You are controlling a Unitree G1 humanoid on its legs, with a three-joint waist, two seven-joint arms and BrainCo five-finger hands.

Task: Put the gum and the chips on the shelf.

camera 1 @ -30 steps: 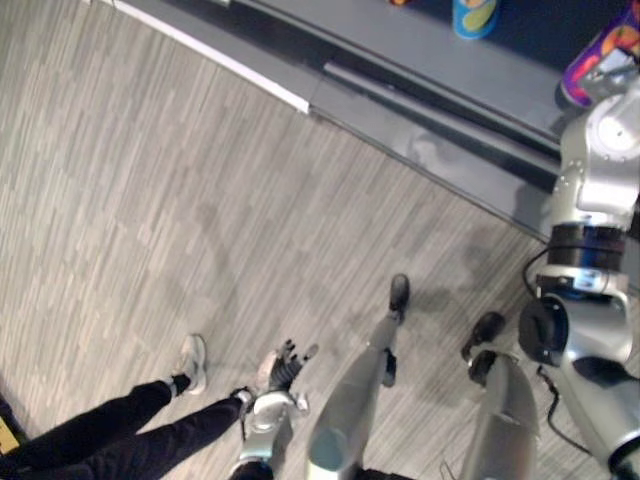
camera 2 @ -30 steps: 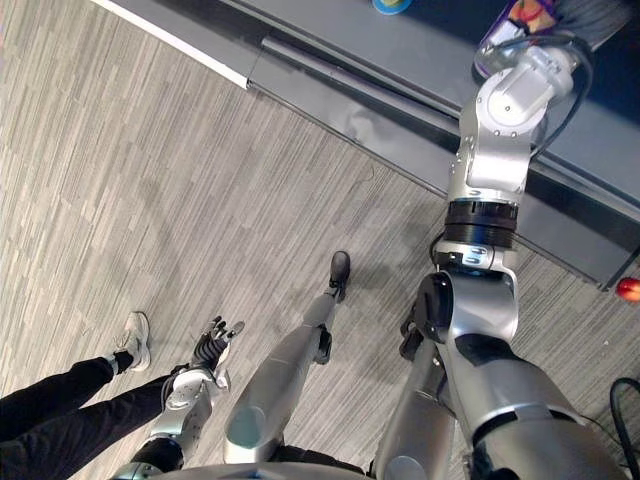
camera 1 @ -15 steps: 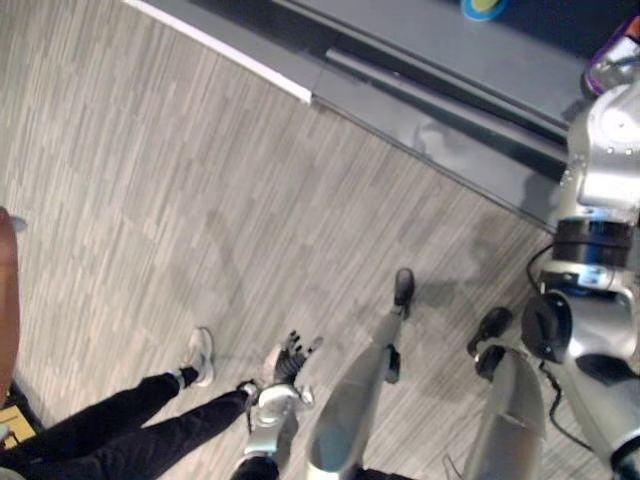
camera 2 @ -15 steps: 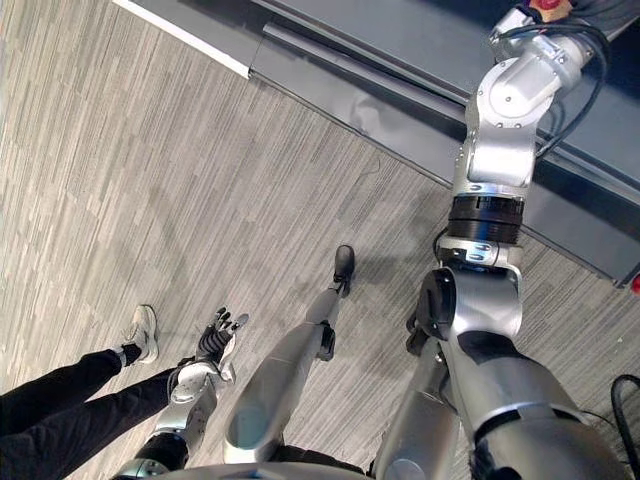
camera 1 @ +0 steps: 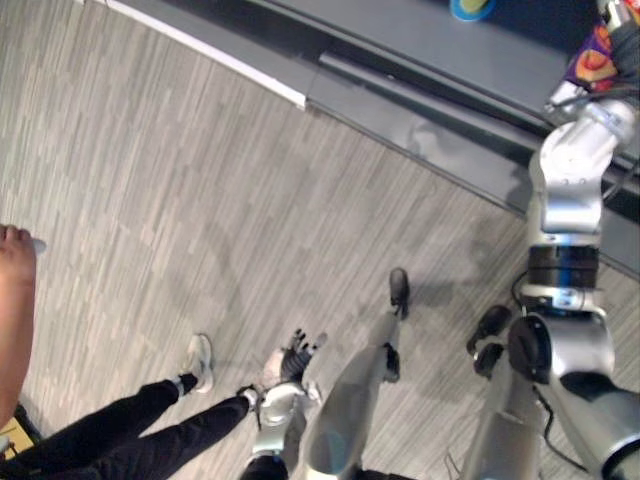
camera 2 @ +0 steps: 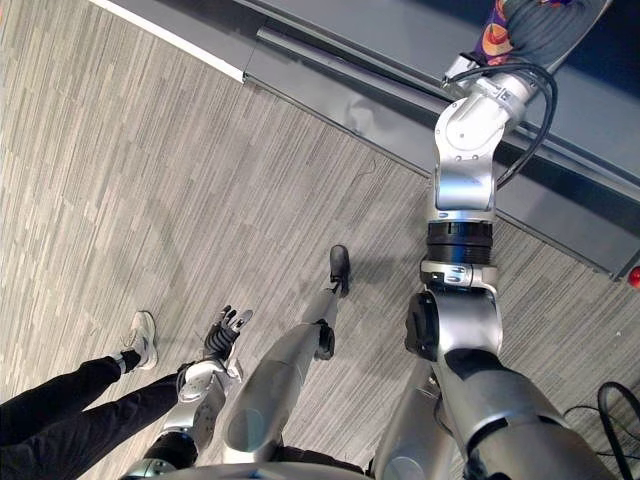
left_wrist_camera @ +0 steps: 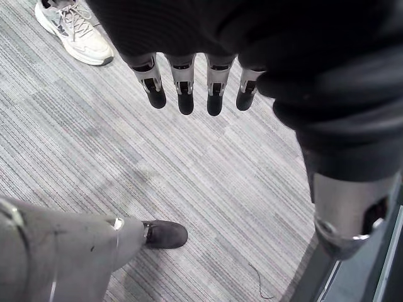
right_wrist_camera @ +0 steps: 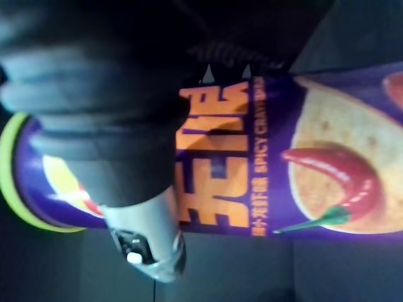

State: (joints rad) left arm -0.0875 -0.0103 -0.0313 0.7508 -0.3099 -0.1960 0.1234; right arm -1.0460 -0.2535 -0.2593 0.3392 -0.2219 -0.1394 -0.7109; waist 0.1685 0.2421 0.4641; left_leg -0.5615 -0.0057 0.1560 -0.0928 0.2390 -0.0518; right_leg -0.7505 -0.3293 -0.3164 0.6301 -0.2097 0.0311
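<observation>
We find the right robot hand (right_wrist_camera: 101, 126) clasped round the purple chips can (right_wrist_camera: 327, 163), up at the grey shelf (camera 1: 480, 62). The left robot hand (camera 2: 225, 330) hangs low above the floor (left_wrist_camera: 189, 176), fingers (left_wrist_camera: 215, 100) straight and spread.

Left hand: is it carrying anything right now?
No, the left hand hangs with straight fingers and nothing between them, just the floor beyond.

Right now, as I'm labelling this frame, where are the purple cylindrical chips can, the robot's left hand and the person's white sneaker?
purple cylindrical chips can (right_wrist_camera: 352, 126), right wrist view, printed side wall.
left hand (left_wrist_camera: 184, 94), left wrist view, one dark-tipped finger.
white sneaker (left_wrist_camera: 72, 28), left wrist view, laced upper.
</observation>
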